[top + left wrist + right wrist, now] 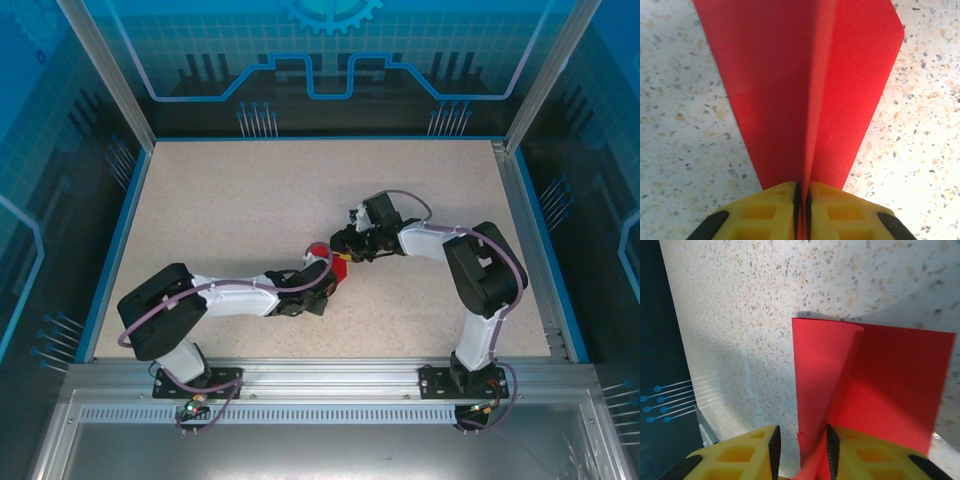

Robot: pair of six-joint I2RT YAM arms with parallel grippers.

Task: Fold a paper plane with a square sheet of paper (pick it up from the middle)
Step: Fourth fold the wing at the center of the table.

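The red paper [337,268] sits near the middle of the speckled table [250,200], between the two tools where the arms meet. From above little of it shows: a small bright patch, the rest covered by the wrists and tools.

The left tool [802,212] is clamped on the paper. Its yellow fingers [770,217] press together on a raised centre crease with no gap showing between them. In the left wrist view the paper fans out from that grip into two smooth, matte panels, narrow at the fingers and wider farther away. The right-hand panel ends in a rounded corner. The left panel carries a faint cross crease, and the top of the picture cuts it off.

The right tool [803,450] stands narrowly apart. Its black pads [775,445] have a clear gap between them, and a strip of the paper runs into that gap, close to the right-hand pad. Whether it touches that pad is hard to tell. One panel here curls upward like a shallow cone; the other lies flat with a straight far edge. The paper's lowest part is cut off by the picture edge.

The table top is pale, flecked stone-like material with a blue rim.
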